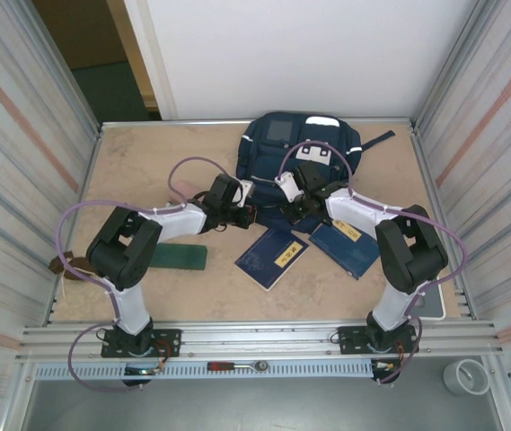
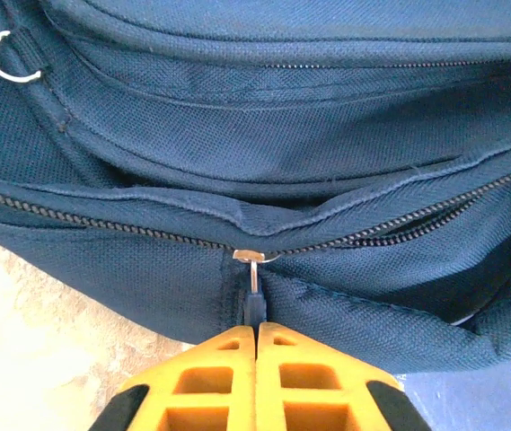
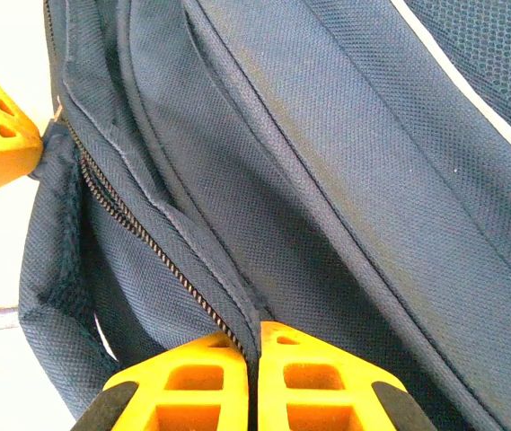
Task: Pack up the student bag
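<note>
At the far middle of the table (image 1: 147,171), the bag (image 1: 300,148) lies with its front pockets up, and both my claws are on its near edge. My left claw (image 2: 255,330) is clamped shut on the zip pull (image 2: 252,280), with the little tab pinched between the yellow fingers. My right claw (image 3: 257,339) is closed too, nipping the cloth seam beside the zip (image 3: 147,242).

The step in hand, I judge, is opening that zip. To do it well, I should hold the cloth taut with the right. With the left I should draw the pull slowly along the line of teeth, not upward, so the tab does not slip and the flap does not snag. Two booklets (image 1: 273,256) lie just beside the bag.
</note>
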Controlling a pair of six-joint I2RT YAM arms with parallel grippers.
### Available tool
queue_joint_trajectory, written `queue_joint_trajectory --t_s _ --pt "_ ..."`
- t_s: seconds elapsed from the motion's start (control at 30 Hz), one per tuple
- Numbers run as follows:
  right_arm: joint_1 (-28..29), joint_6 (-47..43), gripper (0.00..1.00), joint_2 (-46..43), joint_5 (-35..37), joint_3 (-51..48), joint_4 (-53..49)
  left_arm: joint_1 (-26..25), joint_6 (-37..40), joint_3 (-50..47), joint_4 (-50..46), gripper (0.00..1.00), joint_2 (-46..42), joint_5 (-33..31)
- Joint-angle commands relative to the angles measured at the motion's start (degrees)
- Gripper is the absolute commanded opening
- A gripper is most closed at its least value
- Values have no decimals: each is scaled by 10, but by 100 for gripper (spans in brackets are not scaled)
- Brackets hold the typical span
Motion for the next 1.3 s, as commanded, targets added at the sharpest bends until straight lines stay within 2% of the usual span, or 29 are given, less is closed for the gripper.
queue_joint_trajectory --t_s 0.0,0.67,0.83,1.03,1.27 --pt "3 26 0 -17 -36 16 10 0 -14 15 0 1 19 19" --pt "8 32 0 -13 -48 16 2 0 -37 22 46 17 63 26" --pt "9 28 0 -13 -52 17 1 0 -37 22 54 18 69 25" --pt "5 2 0 -18 -21 17 -21 0 -27 14 47 0 49 1" --pt "-14 -2 0 -58 28 3 -52 20 7 -20 6 0 -20 -79"
